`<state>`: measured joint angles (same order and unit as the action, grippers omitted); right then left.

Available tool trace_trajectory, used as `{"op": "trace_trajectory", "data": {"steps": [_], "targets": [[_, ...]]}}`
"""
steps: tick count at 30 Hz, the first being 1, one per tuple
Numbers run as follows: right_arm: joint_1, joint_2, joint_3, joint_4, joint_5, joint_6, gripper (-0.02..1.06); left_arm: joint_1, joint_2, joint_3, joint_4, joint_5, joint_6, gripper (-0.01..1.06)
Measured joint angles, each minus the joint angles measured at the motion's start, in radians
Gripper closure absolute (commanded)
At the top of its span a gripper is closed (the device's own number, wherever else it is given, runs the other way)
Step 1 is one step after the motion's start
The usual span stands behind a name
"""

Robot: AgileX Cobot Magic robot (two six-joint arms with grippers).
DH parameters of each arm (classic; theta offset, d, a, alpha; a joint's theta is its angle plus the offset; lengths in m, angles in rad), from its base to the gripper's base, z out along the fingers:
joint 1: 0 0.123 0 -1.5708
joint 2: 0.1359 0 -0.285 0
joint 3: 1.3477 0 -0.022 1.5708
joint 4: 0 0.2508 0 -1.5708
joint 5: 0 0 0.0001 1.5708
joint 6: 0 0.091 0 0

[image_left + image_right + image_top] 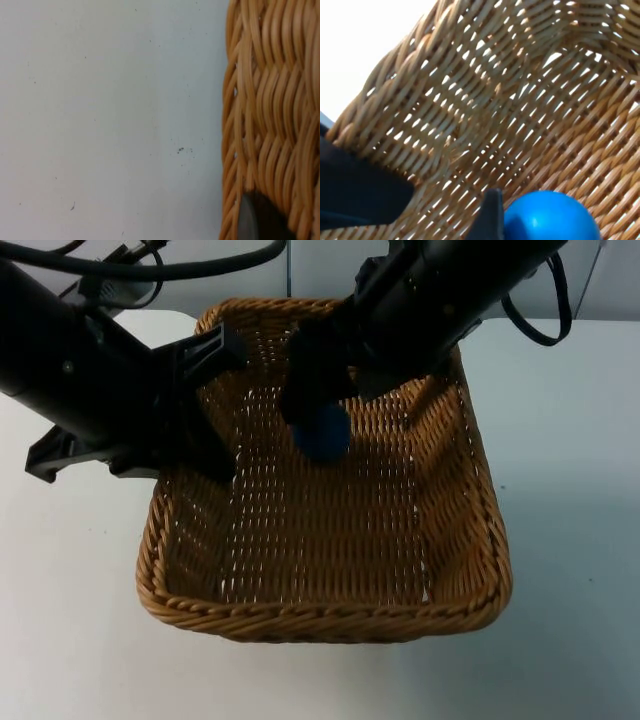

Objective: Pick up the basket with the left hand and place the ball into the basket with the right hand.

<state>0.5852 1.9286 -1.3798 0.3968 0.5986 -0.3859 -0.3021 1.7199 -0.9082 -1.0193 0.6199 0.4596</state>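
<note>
White table (580, 540) runs under everything you see, with the grey wall (320, 265) behind it at twelve o'clock. Your basket (330, 625) sits at the middle of the top view, a rectangular wicker one, its long walls running from twelve to six o'clock.

Your left gripper (205, 415) is at the basket's nine-to-ten o'clock wall, one finger lying over the rim and reaching inside toward the floor. In the left wrist view you see the outer weave of that wall (270, 120) upright beside bare table (100, 120), with a black fingertip (257, 222) against the wicker. The jaws are clamped on the wall; whether the basket is lifted off the table you cannot tell.

Your right gripper (315, 415) comes in from one o'clock and hangs inside the basket, near its twelve o'clock end. The blue ball (322, 433) is at its tip, above the woven floor. In the right wrist view you see the ball (550, 217) touching a black finger (490, 215), with the inner wall of the basket (510, 100) beyond it. The jaws look narrow around the ball, and you cannot tell whether the ball rests on the floor.
</note>
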Motion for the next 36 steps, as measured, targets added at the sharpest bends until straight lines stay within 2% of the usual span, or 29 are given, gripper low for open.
{"op": "trace_trajectory", "data": {"steps": [7, 11, 17, 27, 36], "targets": [[0.0, -0.072, 0.0, -0.011, 0.004, -0.002, 0.28, 0.0, 0.0, 0.0, 0.0, -0.009, 0.0, 1.05], [0.0, -0.184, 0.0, -0.069, 0.048, -0.002, 0.28, 0.0, 0.0, 0.0, -0.002, -0.012, 0.0, 1.05], [0.0, -0.289, 0.02, -0.125, 0.054, 0.011, 0.28, 0.0, 0.0, 0.0, -0.008, -0.016, 0.0, 1.05], [0.0, -0.552, 0.24, -0.161, 0.007, 0.038, 0.28, 0.0, 0.016, 0.0, -0.026, -0.025, 0.0, 1.05], [0.0, -0.745, 0.397, -0.165, 0.009, 0.09, 0.28, -0.068, 0.093, -0.035, -0.045, -0.063, 0.008, 1.05]]}}
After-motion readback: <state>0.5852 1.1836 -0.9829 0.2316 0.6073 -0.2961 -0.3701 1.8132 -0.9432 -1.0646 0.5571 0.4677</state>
